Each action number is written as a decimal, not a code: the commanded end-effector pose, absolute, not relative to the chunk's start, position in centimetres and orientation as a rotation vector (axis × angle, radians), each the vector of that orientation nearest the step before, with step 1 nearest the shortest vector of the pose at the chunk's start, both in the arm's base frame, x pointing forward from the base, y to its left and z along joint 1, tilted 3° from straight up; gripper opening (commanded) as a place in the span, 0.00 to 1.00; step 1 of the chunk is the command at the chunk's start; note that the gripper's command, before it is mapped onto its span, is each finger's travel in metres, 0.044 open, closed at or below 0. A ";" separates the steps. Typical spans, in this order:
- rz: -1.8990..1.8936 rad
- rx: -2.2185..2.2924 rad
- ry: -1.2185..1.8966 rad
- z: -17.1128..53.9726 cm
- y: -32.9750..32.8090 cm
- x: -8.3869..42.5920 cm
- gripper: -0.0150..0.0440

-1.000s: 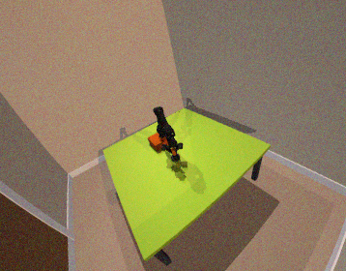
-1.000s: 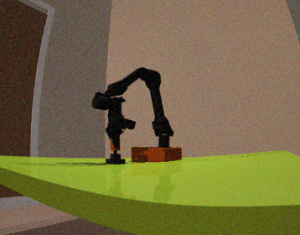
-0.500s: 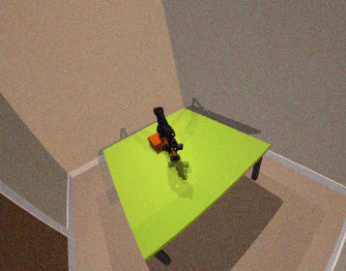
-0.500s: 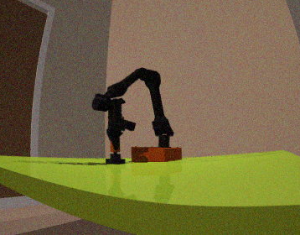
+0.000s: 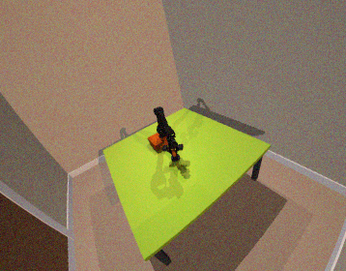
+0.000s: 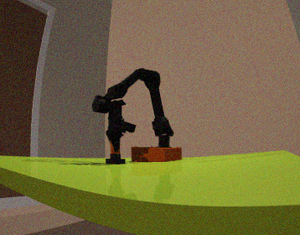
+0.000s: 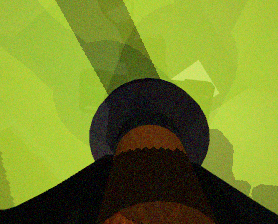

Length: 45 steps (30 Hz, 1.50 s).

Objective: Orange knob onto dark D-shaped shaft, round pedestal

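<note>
The orange knob (image 5: 174, 152) (image 6: 112, 148) (image 7: 150, 137) is upright between the fingers of my gripper (image 5: 174, 154) (image 6: 115, 145) (image 7: 150, 166), which is shut on it and points straight down. The dark round pedestal (image 5: 175, 159) (image 6: 116, 161) (image 7: 150, 97) stands on the table directly below. In the wrist view the knob's lower end overlaps the near middle of the pedestal's disc. In the exterior view a dark, narrower part shows between the knob and the wide base. The shaft's flat side, the knob's hole and how far the shaft is inside are hidden.
An orange-red box (image 5: 156, 141) (image 6: 162, 154) sits under the arm's base, close to the pedestal. The arm arches above it. The yellow-green table (image 5: 210, 174) (image 6: 228, 185) carries shadows of the arm.
</note>
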<state>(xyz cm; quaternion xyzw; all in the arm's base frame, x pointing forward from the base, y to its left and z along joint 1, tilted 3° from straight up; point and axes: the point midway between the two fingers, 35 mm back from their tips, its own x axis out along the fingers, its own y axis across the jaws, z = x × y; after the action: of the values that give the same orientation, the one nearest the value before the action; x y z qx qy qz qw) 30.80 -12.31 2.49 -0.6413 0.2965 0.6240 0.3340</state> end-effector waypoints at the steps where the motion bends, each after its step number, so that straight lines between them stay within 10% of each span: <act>1: 1.626 -1.671 0.777 2.5 -12.3 30.8 0.25; 20: 1.626 -1.671 0.777 2.5 -12.3 30.8 1.00; 45: 1.629 -1.675 0.775 12.1 -12.8 30.6 1.00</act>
<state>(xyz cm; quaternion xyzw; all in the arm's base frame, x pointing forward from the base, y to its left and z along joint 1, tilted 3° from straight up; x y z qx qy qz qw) 30.47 -12.69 11.72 -0.6390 0.2982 0.6247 0.3353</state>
